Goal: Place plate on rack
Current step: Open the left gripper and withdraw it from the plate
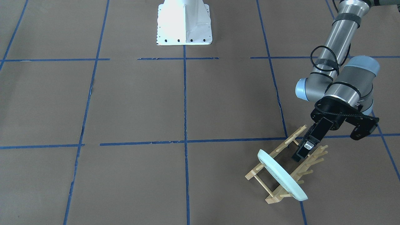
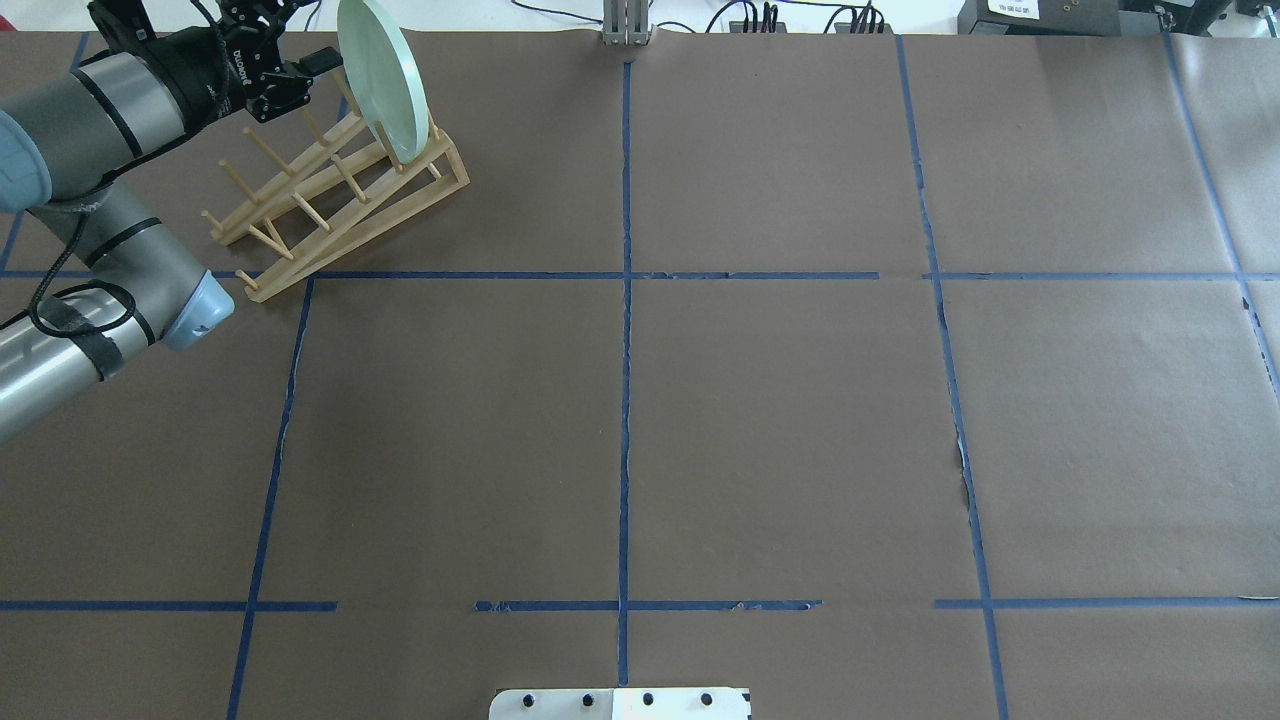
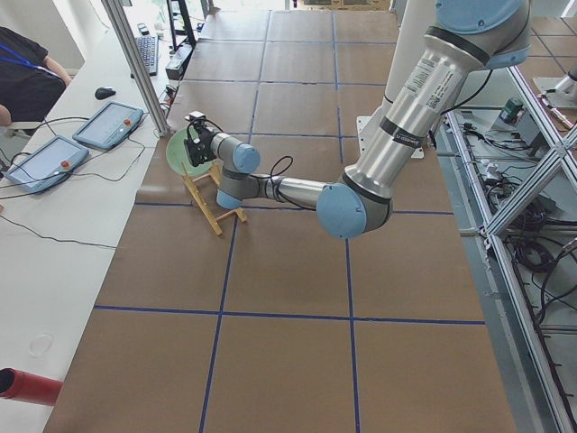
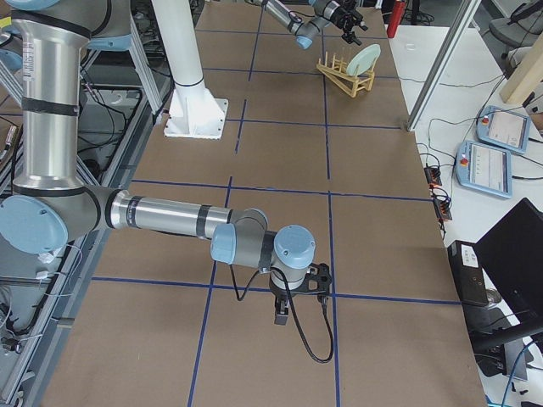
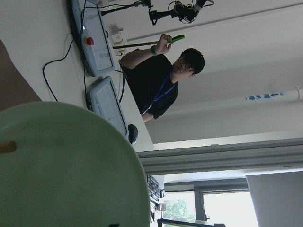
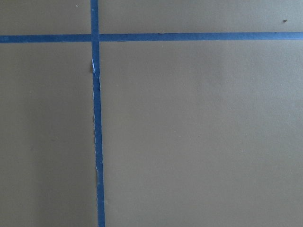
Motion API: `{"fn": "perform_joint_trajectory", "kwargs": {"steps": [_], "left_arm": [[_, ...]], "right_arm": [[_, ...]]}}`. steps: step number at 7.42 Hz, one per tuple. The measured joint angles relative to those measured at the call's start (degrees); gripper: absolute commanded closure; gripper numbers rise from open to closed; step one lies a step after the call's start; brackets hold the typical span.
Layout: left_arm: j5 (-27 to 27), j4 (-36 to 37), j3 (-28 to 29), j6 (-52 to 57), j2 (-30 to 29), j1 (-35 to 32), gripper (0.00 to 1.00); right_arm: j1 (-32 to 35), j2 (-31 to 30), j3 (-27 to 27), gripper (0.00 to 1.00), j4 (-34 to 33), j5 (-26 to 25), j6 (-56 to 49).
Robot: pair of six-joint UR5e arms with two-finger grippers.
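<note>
The pale mint-green plate [image 1: 281,175] stands on edge between the pegs at the far end of the light-wood rack [image 1: 271,198]. It also shows in the overhead view [image 2: 385,80], with the rack [image 2: 340,215] at the table's far left. My left gripper [image 1: 301,154] hangs over the rack just behind the plate, a small gap from it, and looks open and empty; it shows in the overhead view [image 2: 310,75] too. The plate [image 5: 66,170] fills the lower left of the left wrist view. My right gripper [image 4: 282,314] points down over bare table far away; it is empty, but I cannot tell whether it is open or closed.
The white robot base [image 1: 184,23] stands at mid-table on the robot's side. Blue tape lines [image 2: 625,300] grid the brown table. The table's far edge lies just beyond the rack, with control pendants [image 3: 108,122] and an operator [image 5: 163,80] behind it.
</note>
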Motion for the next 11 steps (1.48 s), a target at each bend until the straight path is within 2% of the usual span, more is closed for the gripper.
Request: {"fn": "perform_joint_trajectory", "kwargs": {"steps": [2,4,7,10,11], "left_arm": [[-0.1,0.8,0.0,1.0,0.1,0.0,0.0],[-0.8,3.2,-2.0,9.3,1.3,-0.5,0.0],[-6.7,14.3,-14.0,26.5,8.0,-3.3,0.0],[-12.4,24.6,-25.4,44.4,18.1,-8.3,0.0],[-13.7,31.1,-29.7,51.5,20.7,-10.2,0.0]], "right_arm": [[0.0,0.0,0.0,0.0,0.0,0.0,0.0],[0.0,0.0,0.0,0.0,0.0,0.0,0.0],[0.0,0.0,0.0,0.0,0.0,0.0,0.1],[0.0,0.0,0.0,0.0,0.0,0.0,0.1],[0.0,0.0,0.0,0.0,0.0,0.0,0.1]]}}
